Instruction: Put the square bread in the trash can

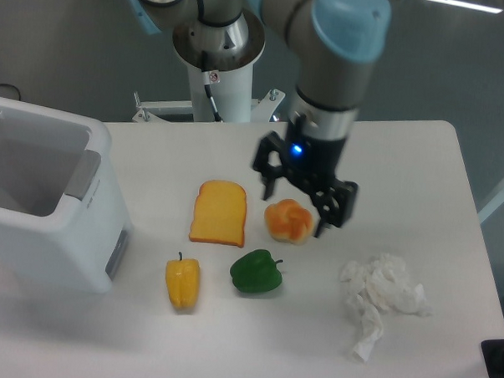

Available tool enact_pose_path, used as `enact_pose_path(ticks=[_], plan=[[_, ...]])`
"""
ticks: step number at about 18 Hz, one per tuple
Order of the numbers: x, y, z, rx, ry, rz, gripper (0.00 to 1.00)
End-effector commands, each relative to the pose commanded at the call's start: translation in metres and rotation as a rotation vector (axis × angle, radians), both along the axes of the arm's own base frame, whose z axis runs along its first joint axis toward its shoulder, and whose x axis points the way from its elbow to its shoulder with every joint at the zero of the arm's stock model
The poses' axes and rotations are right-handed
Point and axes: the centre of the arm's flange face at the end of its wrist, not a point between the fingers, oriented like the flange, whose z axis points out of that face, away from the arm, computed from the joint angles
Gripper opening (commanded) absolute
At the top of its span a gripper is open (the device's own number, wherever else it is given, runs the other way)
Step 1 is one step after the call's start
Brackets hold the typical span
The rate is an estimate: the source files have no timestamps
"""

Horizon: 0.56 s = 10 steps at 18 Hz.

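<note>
The gripper (pixel 295 209) hangs over the round bun (pixel 288 221), jaws spread to either side of it and holding nothing. The square bread lies in the middle of the table (pixel 420 180), left of the bun. The trash can (pixel 46 209) (white, open-topped) stands at the table's left end, beyond the toast slice (pixel 219 213).

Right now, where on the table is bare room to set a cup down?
Bare: the table at its far right corner, behind the crumpled tissue; also the strip between trash can and toast slice. Crowded: the middle, where toast slice, bun, green pepper and yellow pepper lie close, jaws by the bun.
</note>
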Motion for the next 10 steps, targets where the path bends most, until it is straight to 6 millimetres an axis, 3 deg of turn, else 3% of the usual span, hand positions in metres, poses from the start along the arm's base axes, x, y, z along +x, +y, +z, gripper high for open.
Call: enact_pose_path(ticks=[3,5,10], plan=[[-0.027,0.012,-0.031,0.022,0.051,-0.017,1.00],[-0.041,0.005,-0.042,-0.012,0.057,-0.025,1.00],[-0.047,0.005,-0.045,-0.057,0.084,-0.035,1.00]])
